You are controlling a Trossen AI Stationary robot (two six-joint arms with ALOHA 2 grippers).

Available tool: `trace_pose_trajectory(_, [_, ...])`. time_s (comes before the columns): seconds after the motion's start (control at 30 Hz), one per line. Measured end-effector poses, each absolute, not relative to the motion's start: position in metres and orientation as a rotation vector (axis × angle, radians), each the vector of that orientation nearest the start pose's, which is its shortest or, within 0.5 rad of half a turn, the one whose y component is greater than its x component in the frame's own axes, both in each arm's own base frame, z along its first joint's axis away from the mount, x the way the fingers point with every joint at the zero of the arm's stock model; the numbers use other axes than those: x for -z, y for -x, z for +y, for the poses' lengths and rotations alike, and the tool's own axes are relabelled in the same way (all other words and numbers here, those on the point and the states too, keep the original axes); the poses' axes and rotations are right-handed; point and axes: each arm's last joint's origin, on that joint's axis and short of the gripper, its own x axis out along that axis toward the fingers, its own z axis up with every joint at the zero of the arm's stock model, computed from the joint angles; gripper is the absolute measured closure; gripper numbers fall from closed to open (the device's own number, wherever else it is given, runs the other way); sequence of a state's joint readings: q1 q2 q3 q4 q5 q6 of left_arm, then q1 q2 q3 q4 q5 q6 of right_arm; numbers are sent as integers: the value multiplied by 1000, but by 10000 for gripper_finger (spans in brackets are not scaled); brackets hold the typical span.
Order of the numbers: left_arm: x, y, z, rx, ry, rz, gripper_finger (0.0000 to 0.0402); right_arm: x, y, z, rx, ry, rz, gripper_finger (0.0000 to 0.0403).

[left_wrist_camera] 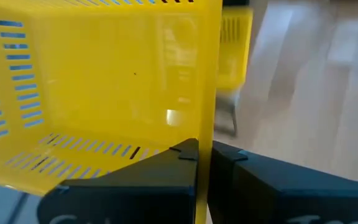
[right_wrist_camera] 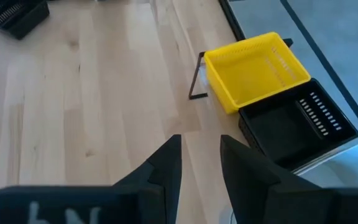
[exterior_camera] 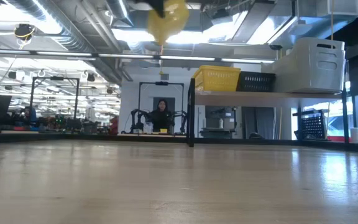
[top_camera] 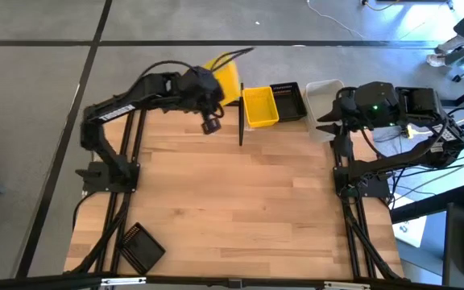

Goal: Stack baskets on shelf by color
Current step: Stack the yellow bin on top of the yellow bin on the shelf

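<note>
We carry a yellow basket [top_camera: 225,79] aloft in our left end effector [left_wrist_camera: 204,163], pinched on its wall, beside the shelf [exterior_camera: 266,94]. Next we nest it into the shelved yellow basket [top_camera: 260,107]. Our right end effector [right_wrist_camera: 201,163] waits, fingers parted.

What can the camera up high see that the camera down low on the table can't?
Only the high view shows both arms: the left end effector shut on a yellow basket held up beside the shelf's end, the right end effector open by the whitish basket, and a black basket lying alone near the table's front corner.

Only the low view shows the room behind, with a person far off.

Both show the shelf carrying a yellow basket, a black one and the whitish one.
</note>
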State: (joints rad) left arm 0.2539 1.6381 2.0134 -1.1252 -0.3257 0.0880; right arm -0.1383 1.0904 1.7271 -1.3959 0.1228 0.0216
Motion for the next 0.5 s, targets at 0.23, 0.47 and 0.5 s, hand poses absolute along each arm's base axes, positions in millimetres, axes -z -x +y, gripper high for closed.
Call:
trace_pose_trajectory(0.23, [-454, -351, 104, -410, -123, 670, 401, -465, -128, -22, 264, -26, 758, 295])
trace_pose_trajectory(0.47, [-429, -397, 109, -289, -77, 673, 402, -465, -127, -22, 290, -15, 758, 295])
trace_pose_trajectory(0.5, [-424, -400, 109, -288, -68, 686, 402, -465, -127, -22, 290, -15, 758, 295])
